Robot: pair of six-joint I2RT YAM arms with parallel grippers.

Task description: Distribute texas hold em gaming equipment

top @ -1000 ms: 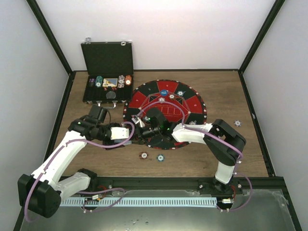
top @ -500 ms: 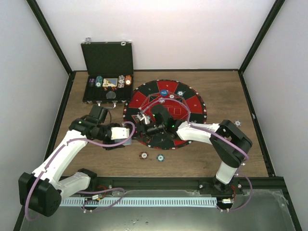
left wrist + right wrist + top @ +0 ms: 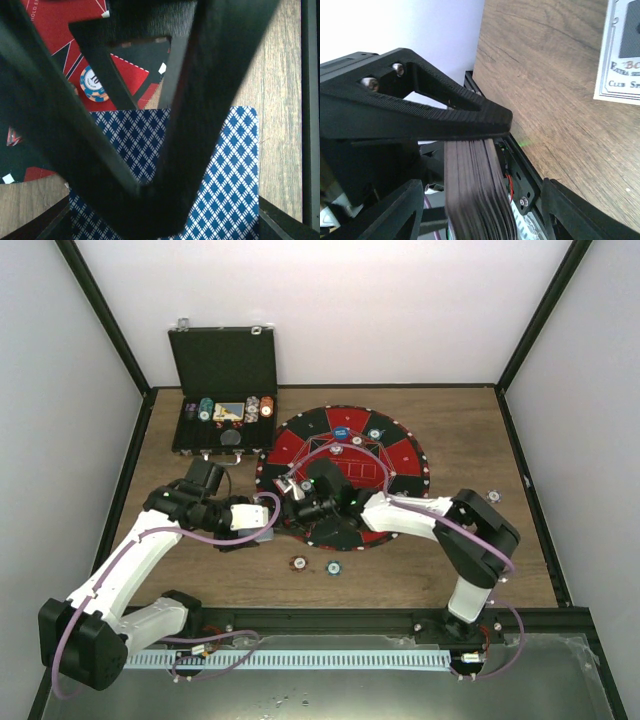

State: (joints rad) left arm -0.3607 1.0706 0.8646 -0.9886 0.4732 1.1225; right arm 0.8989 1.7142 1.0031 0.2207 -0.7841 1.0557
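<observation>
Several chips (image 3: 298, 562) already out: three on mat (image 3: 405, 453) near 12 o'clock beside blue button (image 3: 341, 431), two on tabletop (image 3: 450, 410) at mat's 6 o'clock, one at 3 o'clock. No cards dealt yet, apparently. Deck (image 3: 235, 165) pinched in left gripper (image 3: 150, 210) at mat's 8 o'clock edge; right gripper (image 3: 481, 200) spread astride deck. Remaining, by estimate: deal cards, draw further chips from case (image 3: 225, 360) at 10 o'clock.

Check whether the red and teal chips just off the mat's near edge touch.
Apart: top view shows bare table between red chip and teal chip.
</observation>
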